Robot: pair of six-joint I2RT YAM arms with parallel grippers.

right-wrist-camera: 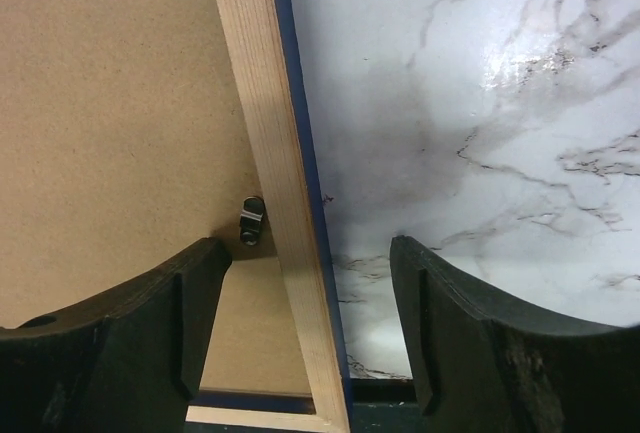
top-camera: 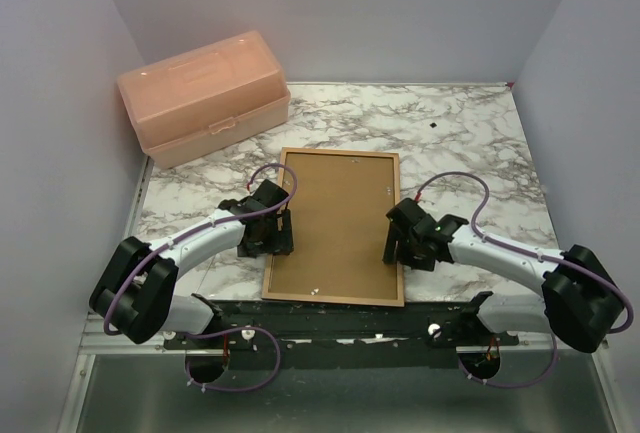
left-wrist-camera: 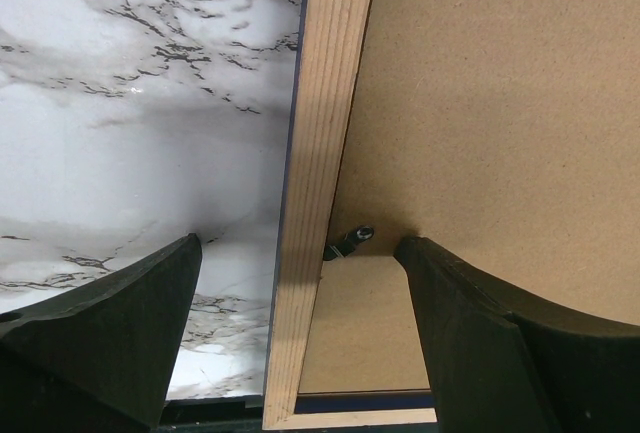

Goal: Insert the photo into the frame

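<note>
Frame (top-camera: 334, 300) face-down w/ backing board (top-camera: 338, 223) in; peach box (top-camera: 203, 98) shut

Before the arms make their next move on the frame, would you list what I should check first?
1. Frame flat on the table, wood face up: ok.
2. Left gripper open, astride the frame's left edge: ok.
3. Right gripper open, astride the frame's right edge: ok.
4. Backing board seated inside the frame: ok.
5. Photo in place under the board: cannot tell, none in view.
6. Metal clips locked over the board: cannot tell.
</note>
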